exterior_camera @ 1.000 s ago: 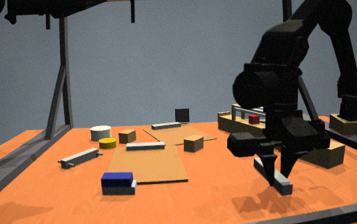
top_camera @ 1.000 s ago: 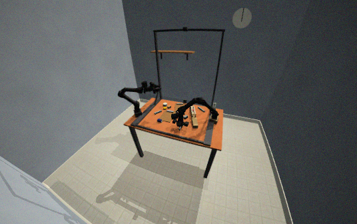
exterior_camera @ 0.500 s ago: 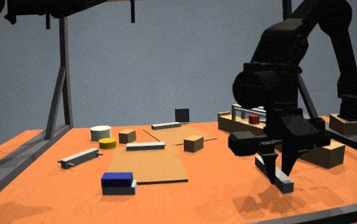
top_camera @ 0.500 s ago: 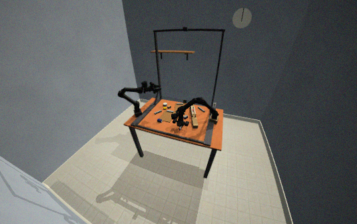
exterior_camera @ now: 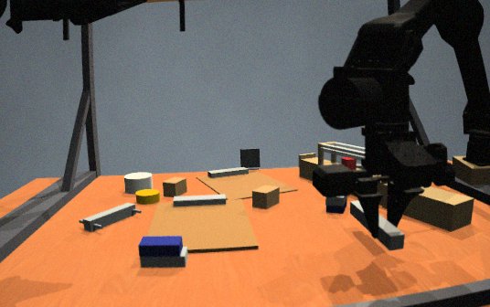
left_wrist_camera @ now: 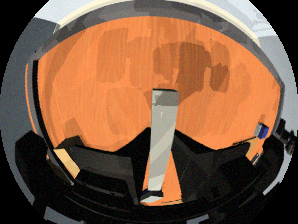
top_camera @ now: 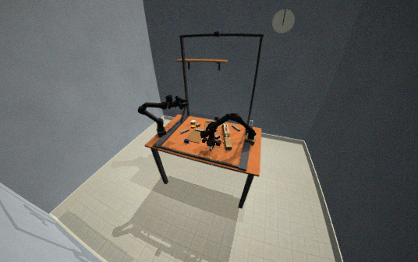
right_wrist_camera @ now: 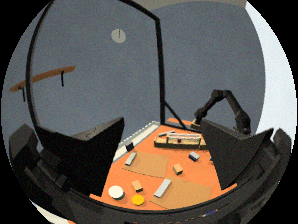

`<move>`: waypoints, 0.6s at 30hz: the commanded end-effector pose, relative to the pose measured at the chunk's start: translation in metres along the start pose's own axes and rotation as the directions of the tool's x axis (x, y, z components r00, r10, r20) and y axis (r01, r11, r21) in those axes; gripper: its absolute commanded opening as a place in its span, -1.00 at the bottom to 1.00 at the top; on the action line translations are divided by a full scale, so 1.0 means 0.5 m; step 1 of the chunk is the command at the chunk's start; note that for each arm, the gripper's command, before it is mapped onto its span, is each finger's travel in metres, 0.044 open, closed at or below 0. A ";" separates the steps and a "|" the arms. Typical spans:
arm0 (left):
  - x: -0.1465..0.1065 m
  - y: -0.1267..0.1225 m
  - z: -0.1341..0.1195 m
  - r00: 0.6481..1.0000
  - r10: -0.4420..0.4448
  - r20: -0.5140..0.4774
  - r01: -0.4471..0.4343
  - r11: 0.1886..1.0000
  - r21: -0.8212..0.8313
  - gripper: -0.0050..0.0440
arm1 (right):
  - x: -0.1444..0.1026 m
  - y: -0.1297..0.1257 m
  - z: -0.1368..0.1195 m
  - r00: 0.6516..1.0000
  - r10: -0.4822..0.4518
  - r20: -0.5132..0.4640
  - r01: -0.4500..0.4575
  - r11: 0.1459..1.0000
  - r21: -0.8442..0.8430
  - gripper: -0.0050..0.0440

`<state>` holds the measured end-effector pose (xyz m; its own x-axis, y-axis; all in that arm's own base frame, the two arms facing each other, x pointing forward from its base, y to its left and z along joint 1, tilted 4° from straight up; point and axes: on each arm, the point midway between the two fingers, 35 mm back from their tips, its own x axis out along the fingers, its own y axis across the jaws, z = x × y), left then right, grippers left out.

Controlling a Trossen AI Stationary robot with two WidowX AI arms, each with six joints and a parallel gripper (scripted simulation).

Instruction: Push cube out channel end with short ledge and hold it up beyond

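Two grippers, left to right across the overhead view: our right gripper (top_camera: 185,104) (right_wrist_camera: 164,122) is raised well apart from the wooden channel (top_camera: 228,135) (exterior_camera: 313,168) (right_wrist_camera: 165,145), its jaws nearly fully open around nothing. Down on the near side of the channel, our left gripper (top_camera: 211,144) (exterior_camera: 385,230) (left_wrist_camera: 159,131) has its jaws closed to a narrow gap, gripping a long grey bar (top_camera: 211,148) (exterior_camera: 395,239) (left_wrist_camera: 163,127). The red cube (top_camera: 226,129) (exterior_camera: 348,163) (right_wrist_camera: 179,140) sits inside the channel, beneath its railed roof.

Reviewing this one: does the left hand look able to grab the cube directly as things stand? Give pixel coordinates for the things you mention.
Probably not: the left hand (top_camera: 211,146) (exterior_camera: 385,228) (left_wrist_camera: 159,131) is shut on a grey bar (top_camera: 211,148) (exterior_camera: 395,239) (left_wrist_camera: 164,117), and the cube (exterior_camera: 348,163) (right_wrist_camera: 179,140) sits in the channel (exterior_camera: 312,169) (right_wrist_camera: 164,144), beneath its roof.
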<state>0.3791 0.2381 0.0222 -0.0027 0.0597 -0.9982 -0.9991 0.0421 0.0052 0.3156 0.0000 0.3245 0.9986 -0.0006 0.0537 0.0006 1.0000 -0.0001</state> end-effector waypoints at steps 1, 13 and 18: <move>-0.053 -0.013 0.009 0.998 -0.050 0.028 0.050 0.999 0.000 -0.80 | -0.002 -0.001 0.013 1.000 -0.002 0.017 0.002 1.000 0.006 0.84; -0.093 -0.013 0.009 0.998 -0.057 0.033 0.057 0.998 -0.002 -0.80 | -0.002 -0.001 0.013 1.000 -0.002 0.017 0.002 1.000 0.006 0.84; -0.105 -0.013 0.009 0.998 -0.059 0.034 0.059 0.998 -0.002 -0.80 | -0.002 -0.001 0.013 1.000 -0.002 0.017 0.002 1.000 0.006 0.84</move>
<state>0.3806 0.2373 0.0497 0.0086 0.0663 -0.9978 -0.9990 0.0454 -0.0056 0.3156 0.0000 0.3245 0.9986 -0.0006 0.0537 0.0006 1.0000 -0.0001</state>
